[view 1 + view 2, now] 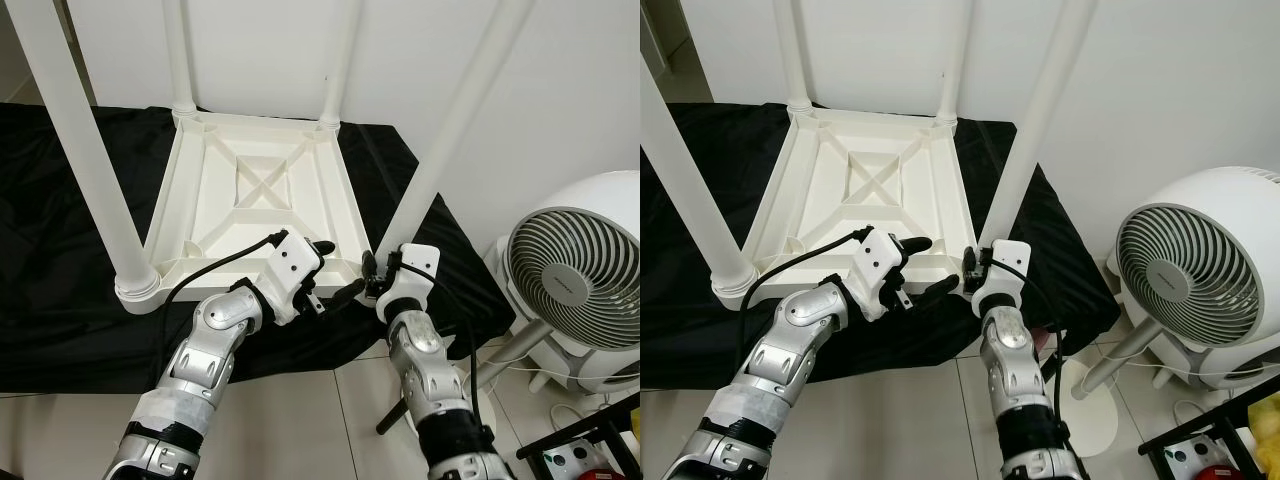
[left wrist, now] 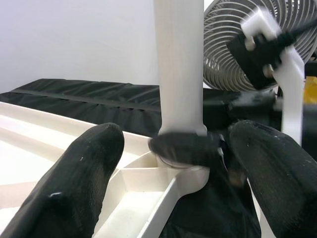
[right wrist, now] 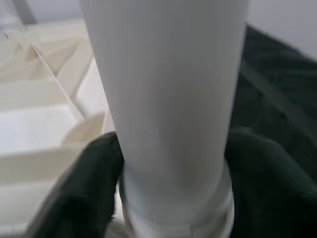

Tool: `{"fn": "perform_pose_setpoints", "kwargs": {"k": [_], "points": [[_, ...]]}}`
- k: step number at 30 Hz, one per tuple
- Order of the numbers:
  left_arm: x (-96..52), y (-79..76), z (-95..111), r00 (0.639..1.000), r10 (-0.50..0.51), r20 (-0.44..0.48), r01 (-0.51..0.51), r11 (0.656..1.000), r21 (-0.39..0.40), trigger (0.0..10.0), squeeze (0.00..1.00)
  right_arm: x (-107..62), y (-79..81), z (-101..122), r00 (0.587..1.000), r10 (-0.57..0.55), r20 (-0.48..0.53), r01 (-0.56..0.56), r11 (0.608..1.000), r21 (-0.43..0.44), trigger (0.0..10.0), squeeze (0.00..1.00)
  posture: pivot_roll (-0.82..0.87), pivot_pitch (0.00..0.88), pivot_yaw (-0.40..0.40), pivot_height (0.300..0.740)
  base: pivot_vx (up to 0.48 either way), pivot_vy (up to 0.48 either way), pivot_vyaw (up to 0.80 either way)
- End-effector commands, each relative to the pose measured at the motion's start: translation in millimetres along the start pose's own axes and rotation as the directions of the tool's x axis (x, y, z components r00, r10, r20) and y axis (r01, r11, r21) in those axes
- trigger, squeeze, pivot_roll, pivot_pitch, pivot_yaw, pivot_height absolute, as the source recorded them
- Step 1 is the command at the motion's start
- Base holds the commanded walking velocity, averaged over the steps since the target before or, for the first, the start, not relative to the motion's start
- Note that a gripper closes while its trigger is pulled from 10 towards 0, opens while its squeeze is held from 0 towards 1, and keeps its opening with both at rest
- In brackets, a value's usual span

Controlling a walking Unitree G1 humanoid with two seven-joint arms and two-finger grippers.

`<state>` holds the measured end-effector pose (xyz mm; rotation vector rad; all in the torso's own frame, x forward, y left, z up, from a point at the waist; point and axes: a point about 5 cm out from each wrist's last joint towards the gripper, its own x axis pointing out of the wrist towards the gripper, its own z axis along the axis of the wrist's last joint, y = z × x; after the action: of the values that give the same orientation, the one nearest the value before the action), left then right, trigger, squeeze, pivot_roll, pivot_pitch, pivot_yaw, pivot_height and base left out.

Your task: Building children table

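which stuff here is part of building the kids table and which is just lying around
Part of the job:
- upturned white tabletop on the black cloth
- four white legs standing in its corners
- near right leg, gripped at its base by the right hand
- left hand, open beside that corner

Just lying about:
- white fan
- black rack, lower right

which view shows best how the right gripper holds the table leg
The right wrist view: both fingers press either side of the table leg just above its base. Eye views show the right gripper from behind; left wrist view blurs it.
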<state>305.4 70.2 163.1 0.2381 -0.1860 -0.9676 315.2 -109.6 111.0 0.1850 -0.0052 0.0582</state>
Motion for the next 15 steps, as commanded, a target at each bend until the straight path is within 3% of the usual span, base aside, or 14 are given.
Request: {"fn": "perform_pose_setpoints", "kwargs": {"k": [1, 7, 8, 10, 11, 15], "points": [[1.0, 0.3, -5.0, 0.998, 0.062, -0.024, -0.062, 0.998, -0.013, 10.0, 0.0, -1.5, -3.2, 1.5, 1.0, -0.002, 0.0, 0.002, 1.0, 0.005, 10.0, 1.0, -0.08, 0.0, -0.11, 0.74, 0.0, 0.0, 0.0], [-0.2, -2.6, -4.3, 0.999, 0.044, -0.023, -0.044, 0.999, -0.012, 10.0, 0.0, -3.3, -16.4, 6.9, 0.998, 0.062, 0.023, -0.061, 0.997, -0.045, 10.0, 1.0, -0.08, 0.0, -0.112, 0.74, 0.0, 0.0, 0.0], [-0.6, -4.4, -3.7, 0.999, 0.03, -0.022, -0.03, 0.999, -0.013, 10.0, 0.0, -2.7, -21.1, 8.8, 0.992, 0.123, 0.019, -0.121, 0.99, -0.078, 10.0, 0.72, -0.08, 0.0, -0.113, 0.74, 0.0, 0.0, 0.0], [-0.8, -5.8, -3.6, 1.0, 0.02, -0.022, -0.02, 1.0, -0.014, 10.0, 0.0, -2.5, -24.2, 9.6, 0.986, 0.164, 0.013, -0.162, 0.982, -0.101, 10.0, 0.72, -0.08, 0.0, -0.113, 0.74, 0.0, 0.0, 0.0], [-0.9, -7.4, -3.3, 1.0, 0.009, -0.022, -0.009, 1.0, -0.013, 10.0, 0.0, -2.0, -28.2, 11.2, 0.977, 0.212, 0.004, -0.21, 0.97, -0.123, 10.0, 0.0, -0.08, 0.0, -0.112, 0.74, 0.0, 0.0, 0.0], [-2.8, -14.8, -4.2, 0.998, -0.047, -0.029, 0.046, 0.999, -0.023, 10.0, 0.0, 5.7, -40.0, 17.7, 0.93, 0.365, -0.039, -0.365, 0.906, -0.215, 10.0, 0.0, -0.08, 0.0, -0.109, 0.74, 0.0, 0.0, 0.0]]}}
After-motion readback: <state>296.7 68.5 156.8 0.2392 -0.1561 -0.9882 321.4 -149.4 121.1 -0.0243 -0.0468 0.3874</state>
